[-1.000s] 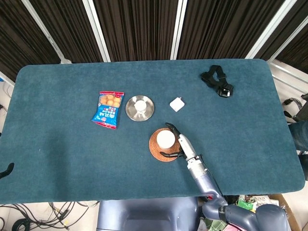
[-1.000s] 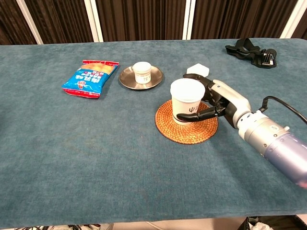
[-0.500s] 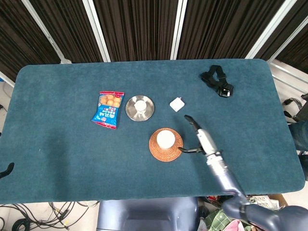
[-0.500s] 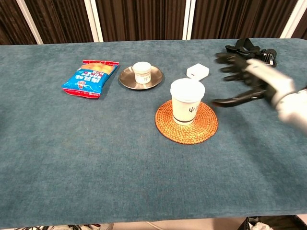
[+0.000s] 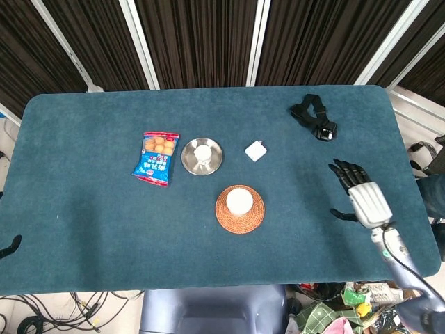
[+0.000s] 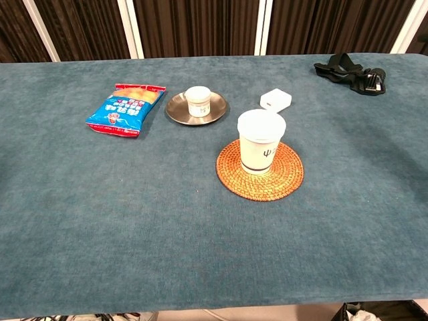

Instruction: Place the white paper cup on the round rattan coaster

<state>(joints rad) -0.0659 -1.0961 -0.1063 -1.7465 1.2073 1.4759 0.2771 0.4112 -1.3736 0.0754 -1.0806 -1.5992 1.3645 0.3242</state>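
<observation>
The white paper cup (image 5: 238,201) (image 6: 260,141) stands upright on the round rattan coaster (image 5: 253,216) (image 6: 284,178) near the table's middle. My right hand (image 5: 359,197) shows only in the head view, far to the right of the cup near the table's right edge. It holds nothing and its fingers are spread. My left hand is in neither view; only a dark tip shows at the head view's left edge.
A blue snack bag (image 5: 156,158) (image 6: 126,108) lies at the left. A steel saucer (image 5: 214,162) (image 6: 176,108) carries a small white tub (image 5: 202,152) (image 6: 197,100). A white square block (image 5: 256,150) (image 6: 275,99) sits behind the coaster. Black straps (image 5: 313,117) (image 6: 350,71) lie at the far right.
My right hand let go of the cup and drew away to the right, leaving the chest view. The cup stays upright on the coaster.
</observation>
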